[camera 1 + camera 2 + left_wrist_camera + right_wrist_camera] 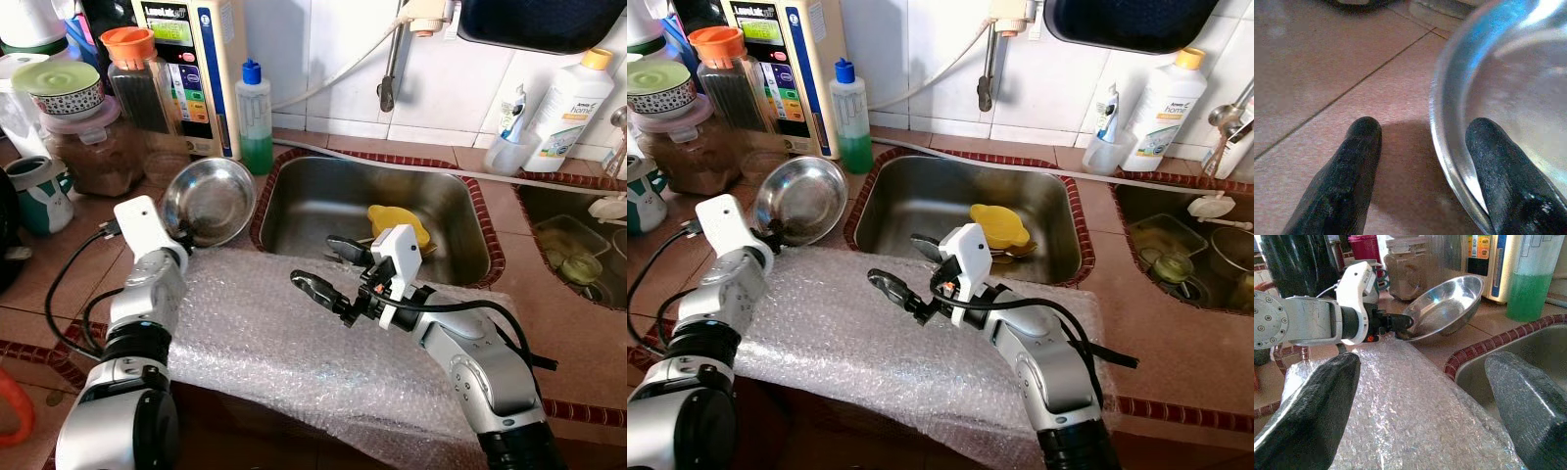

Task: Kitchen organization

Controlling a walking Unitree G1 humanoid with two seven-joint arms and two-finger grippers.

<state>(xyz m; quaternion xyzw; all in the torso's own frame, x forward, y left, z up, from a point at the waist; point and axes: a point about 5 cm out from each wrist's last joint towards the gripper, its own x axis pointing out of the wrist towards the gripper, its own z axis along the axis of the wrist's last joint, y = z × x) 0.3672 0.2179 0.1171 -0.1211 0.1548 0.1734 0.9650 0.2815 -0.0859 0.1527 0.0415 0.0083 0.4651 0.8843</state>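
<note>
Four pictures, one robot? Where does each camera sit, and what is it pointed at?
Left and right eye views: head cameras look down at the tiled counter, bubble wrap sheet and steel sink; both silver arms show.
Left wrist view: along the left gripper, fingers straddling the round steel bowl rim.
Right wrist view: between the open right gripper fingers toward the left arm.
Shared: that bowl appears in all views.

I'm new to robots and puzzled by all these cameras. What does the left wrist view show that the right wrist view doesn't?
Left wrist view: a close look at the left gripper, one finger inside the bowl's rim, the other outside, over the tiled counter.

Right wrist view: the whole tilted bowl, the bubble wrap, the sink edge, the green bottle, and the open right gripper.

Both: the left gripper at the bowl.
</note>
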